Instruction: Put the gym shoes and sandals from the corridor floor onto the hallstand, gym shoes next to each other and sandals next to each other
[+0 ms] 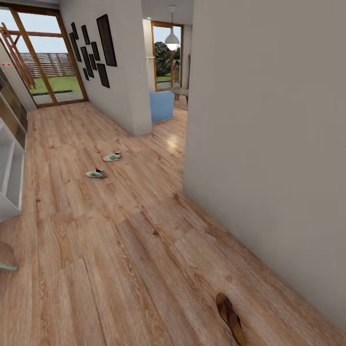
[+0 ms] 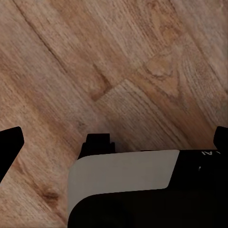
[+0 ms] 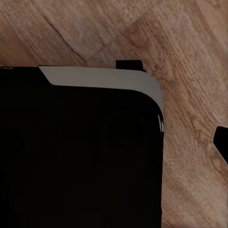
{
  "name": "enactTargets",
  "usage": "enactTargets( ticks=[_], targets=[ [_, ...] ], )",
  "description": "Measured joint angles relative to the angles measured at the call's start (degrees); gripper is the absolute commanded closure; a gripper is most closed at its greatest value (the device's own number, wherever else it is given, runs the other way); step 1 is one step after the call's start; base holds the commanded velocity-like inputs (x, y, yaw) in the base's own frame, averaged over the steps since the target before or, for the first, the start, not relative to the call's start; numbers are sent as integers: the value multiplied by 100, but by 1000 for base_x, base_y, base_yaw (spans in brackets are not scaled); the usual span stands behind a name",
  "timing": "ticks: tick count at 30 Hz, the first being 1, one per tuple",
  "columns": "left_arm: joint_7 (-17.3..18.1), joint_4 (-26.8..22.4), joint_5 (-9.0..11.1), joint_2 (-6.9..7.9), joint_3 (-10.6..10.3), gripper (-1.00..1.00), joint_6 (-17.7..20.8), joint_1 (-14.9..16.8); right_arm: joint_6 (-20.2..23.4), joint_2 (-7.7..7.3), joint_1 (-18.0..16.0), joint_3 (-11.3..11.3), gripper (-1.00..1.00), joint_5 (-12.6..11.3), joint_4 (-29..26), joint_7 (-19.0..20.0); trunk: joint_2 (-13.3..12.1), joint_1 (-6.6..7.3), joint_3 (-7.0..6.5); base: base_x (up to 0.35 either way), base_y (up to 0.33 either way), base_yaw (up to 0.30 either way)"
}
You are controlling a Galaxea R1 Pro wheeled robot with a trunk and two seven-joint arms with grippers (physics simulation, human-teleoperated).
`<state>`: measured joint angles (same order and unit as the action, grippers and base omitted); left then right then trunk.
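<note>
Two white gym shoes with teal stripes lie apart on the corridor floor (image 1: pixel 144 250), one (image 1: pixel 113 156) farther off and one (image 1: pixel 96 173) nearer. A single brown sandal (image 1: pixel 230 317) lies close by at the lower right, near the wall. Part of the white hallstand (image 1: pixel 9 178) shows at the left edge. In the left wrist view my left gripper (image 2: pixel 114 140) hangs over bare planks, its black fingertips (image 2: pixel 10 145) far apart with nothing between them. In the right wrist view one black fingertip (image 3: pixel 222 142) stands far out at the frame's edge above the floor; a dark robot part hides the other.
A grey wall (image 1: pixel 269 144) runs along the right side. Another wall with black picture frames (image 1: pixel 91 48) stands ahead, with glass doors (image 1: pixel 48 62) to its left and a blue seat (image 1: pixel 161 105) in the opening beyond. A rounded teal-edged object (image 1: pixel 7 257) sits at the lower left.
</note>
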<state>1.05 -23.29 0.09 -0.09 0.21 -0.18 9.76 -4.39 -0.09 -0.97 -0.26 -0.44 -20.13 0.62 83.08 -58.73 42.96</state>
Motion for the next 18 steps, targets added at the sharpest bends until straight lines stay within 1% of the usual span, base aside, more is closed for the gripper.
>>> enactTargets(
  ticks=[4,9,18],
  targets=[
    [-1,0,0,0,0,-100,0,0,0,0,-2,0,-100,0,0,0,0,0,0,79,-5,0],
    [0,0,0,0,-3,-100,0,0,0,0,-2,0,-100,0,1,0,0,0,0,134,-61,0],
    [0,0,0,0,-3,-100,0,0,0,0,0,0,-100,0,0,0,0,0,0,28,-15,0]
  ],
)
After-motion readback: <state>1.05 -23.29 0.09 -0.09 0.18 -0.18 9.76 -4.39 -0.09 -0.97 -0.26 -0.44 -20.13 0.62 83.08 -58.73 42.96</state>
